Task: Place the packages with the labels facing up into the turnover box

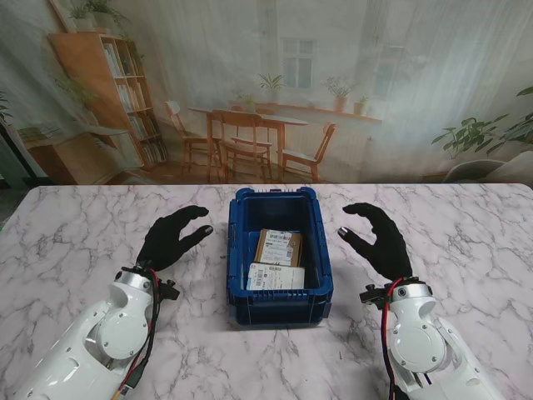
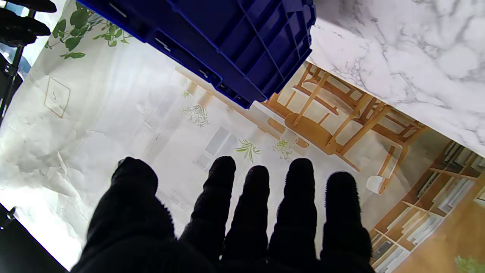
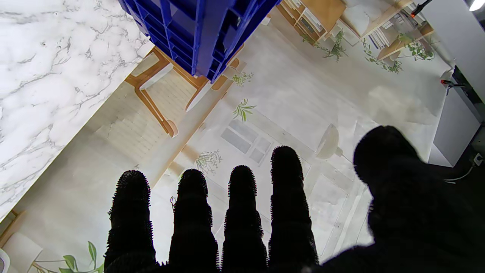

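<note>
A blue turnover box (image 1: pixel 280 305) stands in the middle of the marble table. Inside it lie a brown package (image 1: pixel 278 247) with a label facing up and, nearer to me, a white package (image 1: pixel 275 277) with its label up. My left hand (image 1: pixel 171 236) in a black glove hovers open to the left of the box, holding nothing. To the right of the box my right hand (image 1: pixel 379 237) is open too and holds nothing. The left wrist view shows the box's outer wall (image 2: pixel 235 41) past my spread fingers (image 2: pixel 257 212). The right wrist view shows the box (image 3: pixel 197 30) and fingers (image 3: pixel 242 216).
The marble table (image 1: pixel 67 242) reaches to a printed backdrop of a room (image 1: pixel 266 92) at its far edge. A dark stand (image 2: pixel 9 64) shows at the edge of the left wrist view, and grey equipment (image 3: pixel 458 121) in the right wrist view.
</note>
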